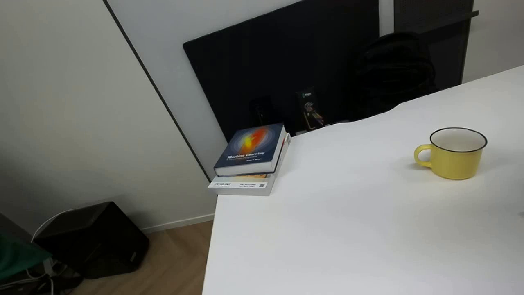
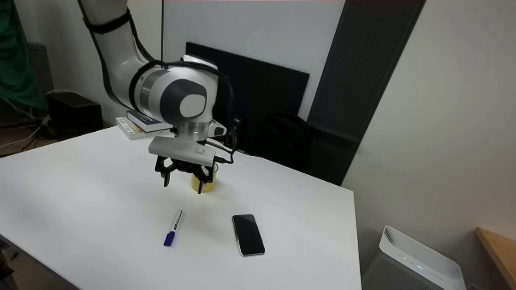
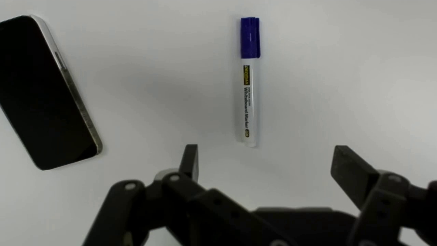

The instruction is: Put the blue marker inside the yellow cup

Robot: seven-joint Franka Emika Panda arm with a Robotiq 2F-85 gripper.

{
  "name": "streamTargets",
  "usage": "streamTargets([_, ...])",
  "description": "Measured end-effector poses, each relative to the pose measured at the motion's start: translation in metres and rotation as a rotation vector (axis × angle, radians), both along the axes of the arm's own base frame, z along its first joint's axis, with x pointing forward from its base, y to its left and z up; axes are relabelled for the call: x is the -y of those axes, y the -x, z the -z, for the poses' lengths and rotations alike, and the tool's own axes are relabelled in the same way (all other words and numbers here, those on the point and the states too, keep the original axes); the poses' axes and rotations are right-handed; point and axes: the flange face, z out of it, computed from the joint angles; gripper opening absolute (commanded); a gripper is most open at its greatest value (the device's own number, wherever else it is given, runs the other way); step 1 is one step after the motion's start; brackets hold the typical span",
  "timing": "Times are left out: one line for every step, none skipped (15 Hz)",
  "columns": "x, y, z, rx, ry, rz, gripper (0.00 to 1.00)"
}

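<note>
The blue marker lies flat on the white table, with a white body and a blue cap. It also shows in the wrist view, cap end at the top of the picture. The yellow cup stands upright on the table with its loop handle and dark rim. In an exterior view the cup is partly hidden behind a finger of my gripper. My gripper is open and empty above the table. In the wrist view the marker's white end lies just ahead of and between my fingertips.
A black phone lies on the table beside the marker; it also shows in the wrist view. Two stacked books lie at the table's corner. A black monitor-like panel and a backpack stand behind the table.
</note>
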Motion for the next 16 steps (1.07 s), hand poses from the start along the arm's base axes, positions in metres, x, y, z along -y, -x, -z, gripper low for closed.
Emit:
streamTargets([-0.001,0.001,0.008,0.0,0.0,-0.003,1.0])
streamTargets([-0.002,0.002,0.017,-0.001,0.001,-0.009,1.0])
streamTargets([-0.002,0.003,0.025,-0.001,0.004,-0.018,1.0])
streamTargets([-0.003,0.004,0.032,0.0,0.007,-0.027,1.0])
streamTargets([-0.004,0.004,0.04,0.003,0.011,-0.038,1.0])
streamTargets([-0.004,0.005,0.046,0.007,0.015,-0.051,1.0])
streamTargets([-0.005,0.006,0.052,0.013,0.019,-0.063,1.0])
streamTargets([-0.006,0.007,0.057,0.022,0.023,-0.073,1.0])
streamTargets([-0.007,0.007,0.063,0.03,0.026,-0.081,1.0])
streamTargets([-0.008,0.008,0.068,0.036,0.028,-0.086,1.0])
streamTargets([-0.009,0.009,0.072,0.042,0.028,-0.091,1.0])
streamTargets([-0.009,0.009,0.076,0.048,0.028,-0.093,1.0])
streamTargets([-0.01,0.009,0.079,0.055,0.028,-0.09,1.0])
streamTargets([-0.01,0.009,0.081,0.066,0.027,-0.087,1.0])
streamTargets([-0.01,0.008,0.084,0.076,0.026,-0.082,1.0])
streamTargets([-0.011,0.008,0.086,0.085,0.026,-0.078,1.0])
